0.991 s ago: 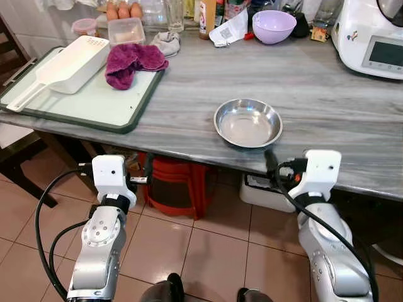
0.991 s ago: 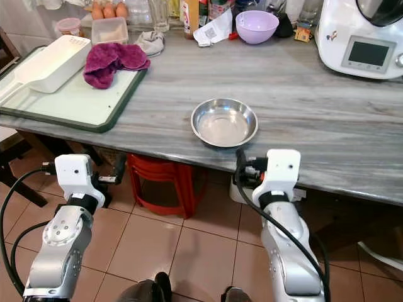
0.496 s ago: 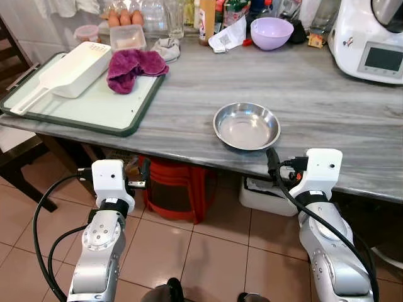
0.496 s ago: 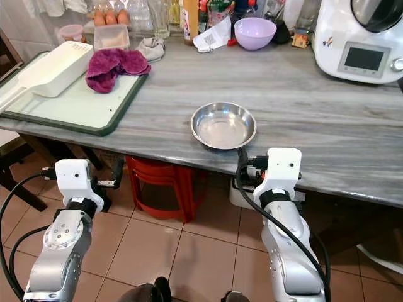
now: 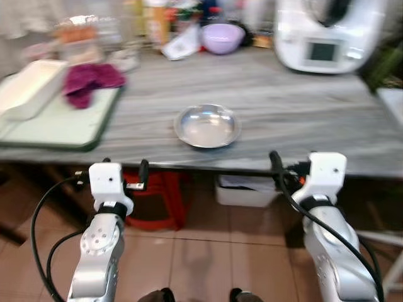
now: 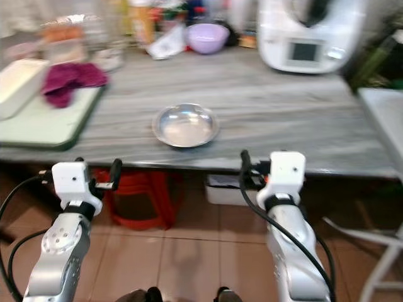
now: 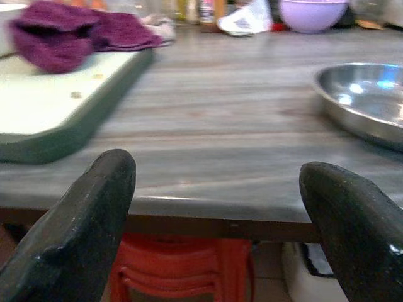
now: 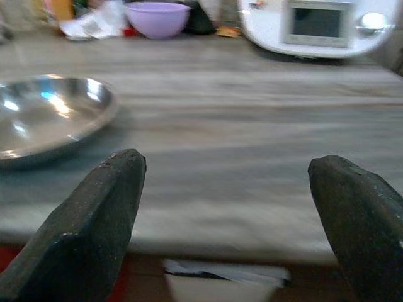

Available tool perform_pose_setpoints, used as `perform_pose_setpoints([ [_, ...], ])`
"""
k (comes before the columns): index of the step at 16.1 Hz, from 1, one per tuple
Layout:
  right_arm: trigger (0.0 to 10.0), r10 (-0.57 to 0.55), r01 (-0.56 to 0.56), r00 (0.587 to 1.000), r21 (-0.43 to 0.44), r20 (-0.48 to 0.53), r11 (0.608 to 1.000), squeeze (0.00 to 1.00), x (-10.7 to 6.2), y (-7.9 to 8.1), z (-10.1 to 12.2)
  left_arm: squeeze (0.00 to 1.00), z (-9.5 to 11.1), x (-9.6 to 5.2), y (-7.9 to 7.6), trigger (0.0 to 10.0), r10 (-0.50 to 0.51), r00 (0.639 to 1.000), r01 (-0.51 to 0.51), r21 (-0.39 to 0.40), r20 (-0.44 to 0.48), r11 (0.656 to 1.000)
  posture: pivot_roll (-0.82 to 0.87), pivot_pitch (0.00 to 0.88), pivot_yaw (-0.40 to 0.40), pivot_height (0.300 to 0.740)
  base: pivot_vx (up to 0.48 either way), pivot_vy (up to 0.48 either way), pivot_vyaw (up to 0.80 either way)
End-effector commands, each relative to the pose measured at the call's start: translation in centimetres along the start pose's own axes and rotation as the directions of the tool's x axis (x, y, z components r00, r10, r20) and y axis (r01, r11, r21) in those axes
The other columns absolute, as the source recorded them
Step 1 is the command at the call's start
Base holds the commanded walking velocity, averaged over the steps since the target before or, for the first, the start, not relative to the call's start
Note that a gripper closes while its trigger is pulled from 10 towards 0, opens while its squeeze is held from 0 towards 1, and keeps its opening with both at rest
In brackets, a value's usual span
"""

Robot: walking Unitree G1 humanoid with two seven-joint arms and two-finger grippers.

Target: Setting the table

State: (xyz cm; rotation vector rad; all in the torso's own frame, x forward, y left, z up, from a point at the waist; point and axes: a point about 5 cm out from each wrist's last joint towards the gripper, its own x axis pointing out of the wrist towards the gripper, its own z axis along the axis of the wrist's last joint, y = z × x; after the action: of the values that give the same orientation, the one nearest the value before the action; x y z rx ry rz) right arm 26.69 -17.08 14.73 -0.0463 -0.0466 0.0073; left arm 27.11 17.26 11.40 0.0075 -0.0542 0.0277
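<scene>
Head views, blurred: I stand at the table (image 5: 302,113), both arms low before its edge, the steel dish (image 5: 208,126) ahead between them, near the edge. Left wrist view: left gripper (image 7: 217,220) spread, empty, dish beyond one finger. Right wrist view: right gripper (image 8: 236,220) likewise spread; judged step is approach, next a raise and reach to the rim.

**Blur and cut-offs**

Both eye views are smeared, so the jars and packets (image 5: 94,31) along the counter's back are unreadable. Beyond the left gripper's spread fingers (image 7: 88,214), the steel bowl (image 7: 365,100) runs off the frame edge; the white appliance (image 8: 315,28) is cropped too.
</scene>
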Motion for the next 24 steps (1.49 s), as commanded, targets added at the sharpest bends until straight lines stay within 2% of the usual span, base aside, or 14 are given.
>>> perform_pose_setpoints([
  [1, 10.0, 0.022, -0.021, 0.999, -0.032, 0.027, 0.999, 0.00, -0.4, -0.1, 0.2, 0.00, -0.7, -0.8, 0.9, 10.0, 0.018, 1.000, -0.018, 0.032, -0.020, 0.999, -0.12, 0.133, 0.022, 0.740, 0.000, 0.000, 0.00],
  [5, 10.0, -0.016, 0.017, 1.000, -0.055, 0.008, 0.998, 0.00, -1.6, -0.8, -0.8, 0.00, -2.0, -2.5, 2.4, 10.0, 0.029, 0.997, -0.023, 0.089, -0.065, 0.996, -0.13, 0.124, 0.034, 0.740, 0.000, 0.000, 0.00],
  [9, 10.0, -0.035, 0.036, 0.999, -0.063, 0.015, 0.997, 0.00, -2.5, -1.0, -1.0, 0.00, -2.4, -3.3, 2.4, 10.0, 0.024, 0.996, -0.017, 0.091, -0.082, 0.996, -0.14, 0.127, 0.044, 0.740, 0.000, 0.000, 0.00],
  [12, 10.0, -0.004, 0.006, 1.000, -0.066, 0.029, 0.998, 0.00, -1.6, -0.6, -0.6, 0.00, -2.2, -2.8, 2.0, 10.0, 0.017, 0.998, -0.011, 0.092, -0.068, 0.996, -0.14, 0.126, 0.036, 0.740, 0.000, 0.000, 0.00],
  [15, 10.0, 0.002, 0.000, 0.999, -0.067, 0.033, 0.998, 0.00, -0.9, -0.6, -0.5, 0.00, -2.0, -2.4, 2.0, 10.0, 0.040, 0.997, -0.033, 0.094, -0.065, 0.995, -0.14, 0.119, 0.027, 0.740, 0.000, 0.000, -0.51],
  [24, 10.0, 0.001, 0.002, 0.999, -0.065, 0.034, 0.998, 0.00, -0.8, -0.6, -0.7, 0.00, -2.1, -1.9, 1.7, 10.0, 0.031, 0.996, -0.023, 0.100, -0.081, 0.995, -0.14, 0.121, 0.034, 0.740, -0.031, 0.000, -0.05],
])
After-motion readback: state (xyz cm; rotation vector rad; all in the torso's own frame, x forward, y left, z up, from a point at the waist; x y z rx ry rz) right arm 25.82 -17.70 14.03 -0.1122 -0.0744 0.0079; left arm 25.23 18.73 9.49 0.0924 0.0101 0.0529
